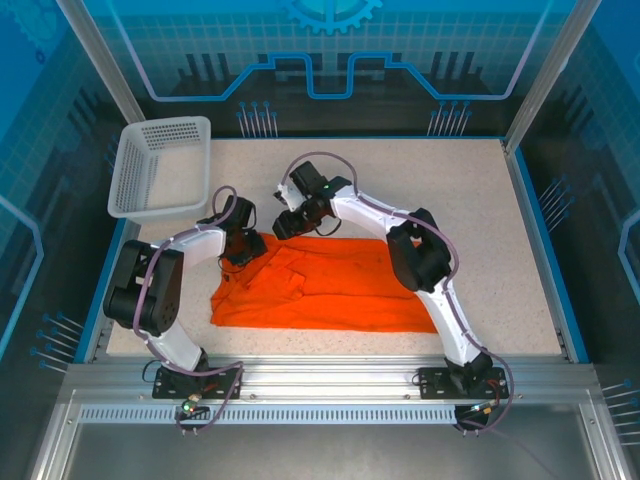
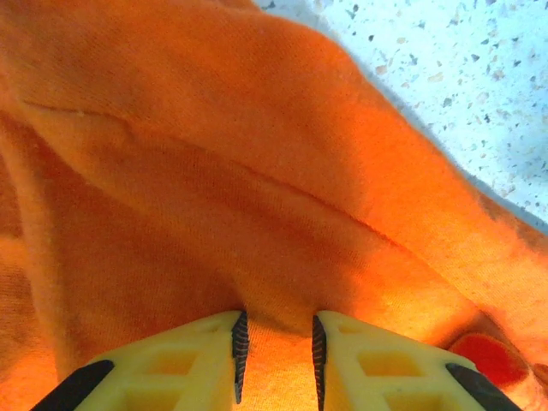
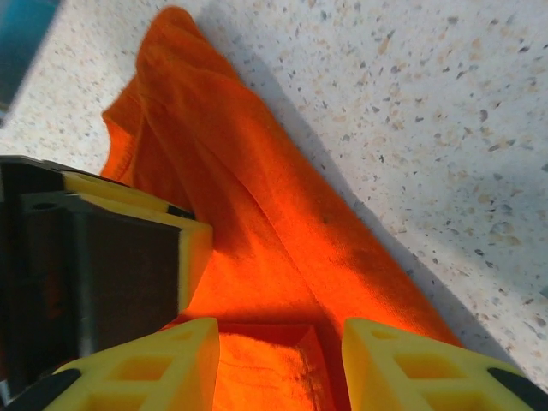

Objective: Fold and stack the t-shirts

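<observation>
Left end effector (image 2: 278, 332) pinching orange t-shirt (image 2: 214, 171), white basket (image 1: 150, 192) beyond

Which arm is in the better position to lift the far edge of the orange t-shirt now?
Probably left: the left gripper closely straddles t-shirt fabric; the right gripper stands more open over it.

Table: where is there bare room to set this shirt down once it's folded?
Bare table lies right of and behind the shirt, out to the right edge. It is crowded at the shirt's far-left corner: left gripper, right gripper, basket close by.
</observation>
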Motion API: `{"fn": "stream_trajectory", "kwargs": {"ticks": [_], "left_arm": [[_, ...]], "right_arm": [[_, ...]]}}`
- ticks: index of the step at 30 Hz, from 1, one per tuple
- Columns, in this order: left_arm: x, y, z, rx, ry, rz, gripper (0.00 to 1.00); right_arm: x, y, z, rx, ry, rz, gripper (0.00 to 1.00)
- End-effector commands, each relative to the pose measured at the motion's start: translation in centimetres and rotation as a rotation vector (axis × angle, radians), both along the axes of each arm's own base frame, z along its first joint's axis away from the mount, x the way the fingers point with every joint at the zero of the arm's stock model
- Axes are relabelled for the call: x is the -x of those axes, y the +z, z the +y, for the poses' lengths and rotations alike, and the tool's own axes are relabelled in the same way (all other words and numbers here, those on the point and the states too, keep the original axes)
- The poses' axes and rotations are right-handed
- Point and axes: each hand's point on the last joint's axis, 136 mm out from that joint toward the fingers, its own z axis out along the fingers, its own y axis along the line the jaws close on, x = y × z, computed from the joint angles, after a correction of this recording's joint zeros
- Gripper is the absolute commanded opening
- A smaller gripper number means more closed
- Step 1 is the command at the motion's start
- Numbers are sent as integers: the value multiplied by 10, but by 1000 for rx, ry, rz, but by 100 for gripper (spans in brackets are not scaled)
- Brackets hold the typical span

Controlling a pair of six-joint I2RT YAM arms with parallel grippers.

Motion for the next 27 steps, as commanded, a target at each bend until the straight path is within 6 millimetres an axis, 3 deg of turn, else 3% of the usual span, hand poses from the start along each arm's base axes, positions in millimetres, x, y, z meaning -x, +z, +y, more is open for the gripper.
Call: {"fn": "stream_trajectory", "kwargs": {"ticks": [1, 23, 27], "left_arm": [[6, -12, 1, 5, -5, 20, 29], [10, -11, 10, -24, 18, 16, 31], [10, -10, 10, -25, 20, 16, 31]], "right_arm": [[9, -13, 1, 46, 31, 41, 44], [22, -29, 9, 71, 98, 70, 40], [25, -31, 10, 74, 110, 76, 35]]}}
